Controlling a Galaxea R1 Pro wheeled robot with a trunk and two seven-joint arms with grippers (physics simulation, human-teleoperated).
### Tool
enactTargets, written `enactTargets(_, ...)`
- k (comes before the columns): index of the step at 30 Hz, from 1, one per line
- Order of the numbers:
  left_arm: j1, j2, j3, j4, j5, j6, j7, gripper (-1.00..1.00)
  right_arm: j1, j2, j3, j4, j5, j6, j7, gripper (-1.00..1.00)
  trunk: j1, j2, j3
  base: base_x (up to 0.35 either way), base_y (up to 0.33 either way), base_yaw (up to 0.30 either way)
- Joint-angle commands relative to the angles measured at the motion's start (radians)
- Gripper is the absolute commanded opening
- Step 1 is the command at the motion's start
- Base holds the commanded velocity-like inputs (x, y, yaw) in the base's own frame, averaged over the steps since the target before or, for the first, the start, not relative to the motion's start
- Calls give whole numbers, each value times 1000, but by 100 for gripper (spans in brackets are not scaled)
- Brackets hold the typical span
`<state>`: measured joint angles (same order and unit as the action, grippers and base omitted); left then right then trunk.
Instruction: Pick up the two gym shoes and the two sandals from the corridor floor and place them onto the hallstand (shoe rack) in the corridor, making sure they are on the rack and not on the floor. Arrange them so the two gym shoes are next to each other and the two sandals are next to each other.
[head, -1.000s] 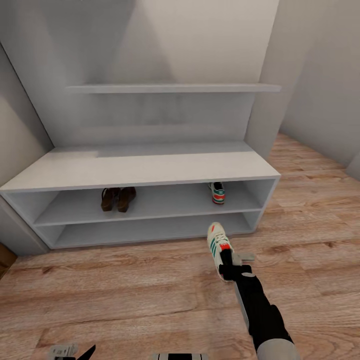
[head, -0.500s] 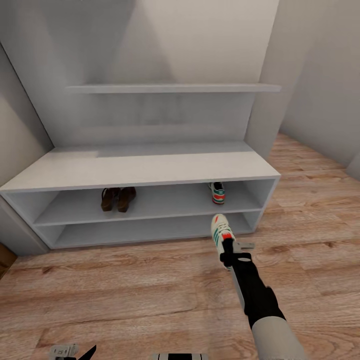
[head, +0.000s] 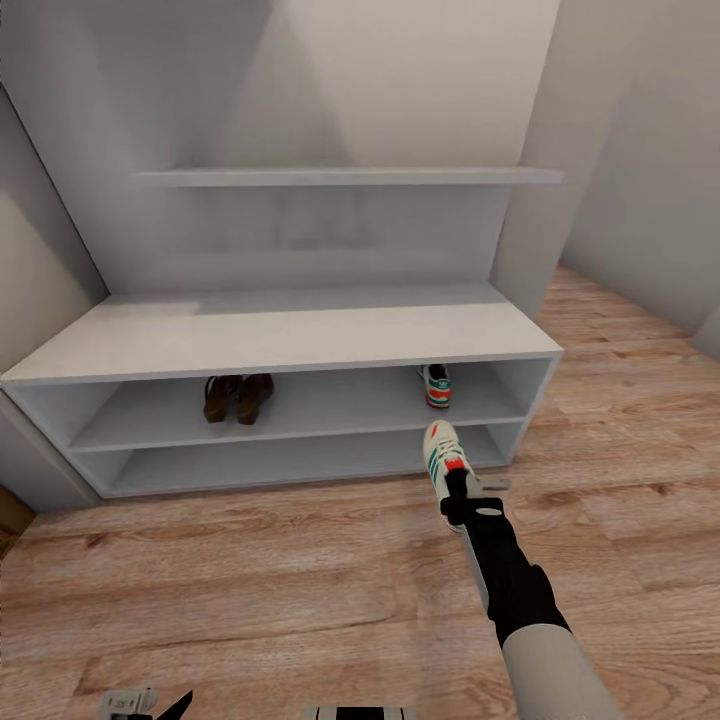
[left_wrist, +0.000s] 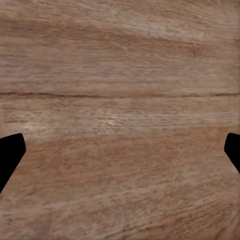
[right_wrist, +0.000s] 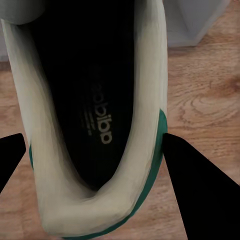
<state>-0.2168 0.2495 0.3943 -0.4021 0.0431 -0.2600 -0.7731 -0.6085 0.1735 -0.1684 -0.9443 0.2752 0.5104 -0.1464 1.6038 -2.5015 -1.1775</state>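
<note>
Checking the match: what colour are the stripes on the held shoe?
Green stripes on the white shoe, clearest in the head view.

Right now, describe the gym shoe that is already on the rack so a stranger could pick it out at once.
Find the pale grey hallstand against the wall and look into its upper open slot. Near that slot's right end sits the racked gym shoe, heel facing out. Unlike the brown sandals further left, it is white with green stripes and a red-orange patch; its twin, the held gym shoe, is in the right gripper outside the rack.
</note>
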Motion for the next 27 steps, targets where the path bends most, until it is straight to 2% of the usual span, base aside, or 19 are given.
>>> enactTargets(1, -1, 0, 3, 2, 3, -1, -6, 100, -1, 1, -2, -1, 4, 5, 1, -100, 0, 0, -1, 51, 199, 0)
enactTargets(18, -1, 0, 3, 2, 3, -1, -6, 100, -1, 1, -2, -1, 4, 4, 1, -100, 0, 0, -1, 19, 38, 0)
enactTargets(27, -1, -1, 3, 2, 3, -1, -6, 100, -1, 1, -2, -5, 4, 5, -1, -100, 0, 0, -6, 180, 27, 91)
